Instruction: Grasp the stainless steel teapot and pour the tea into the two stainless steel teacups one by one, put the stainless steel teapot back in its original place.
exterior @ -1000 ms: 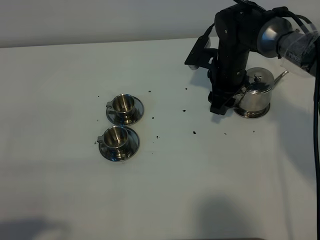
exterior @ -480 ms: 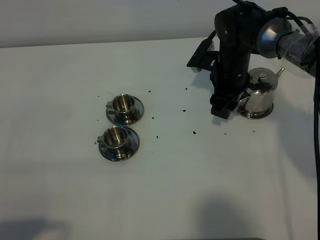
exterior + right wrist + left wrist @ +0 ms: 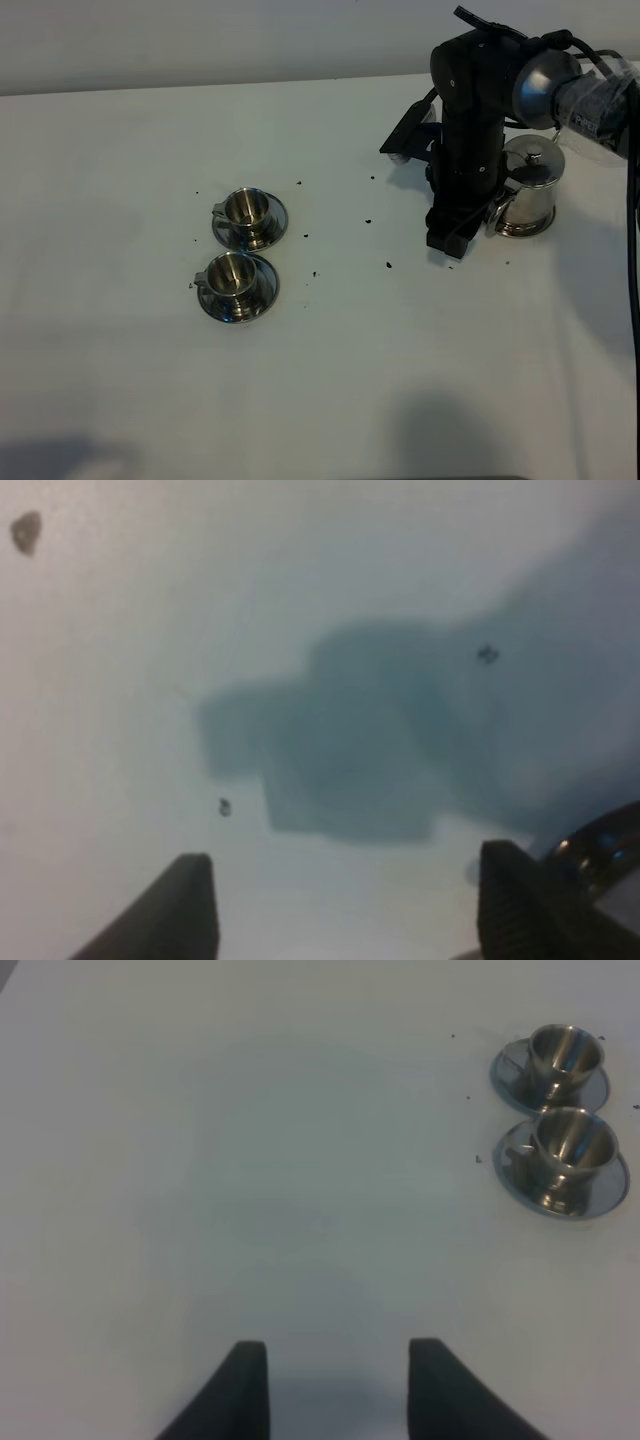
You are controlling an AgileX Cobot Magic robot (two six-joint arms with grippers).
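White table (image 3: 300, 380), teapot (image 3: 530, 190) seen whole only overhead, beside right claw (image 3: 458, 232), jaws apart

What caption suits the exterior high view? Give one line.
Right arm's open fingers beside the stainless steel teapot; two teacups on saucers across the table.

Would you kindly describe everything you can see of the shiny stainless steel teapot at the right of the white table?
The squat, shiny stainless steel teapot stands upright, with its domed, knobbed lid closed on top. It sits on its own flared round steel base at the right rear of the white table. The black right arm hides its left side, so the spout and handle are unclear. The right gripper hangs open beside it, holding nothing; whether it touches the pot cannot be told.
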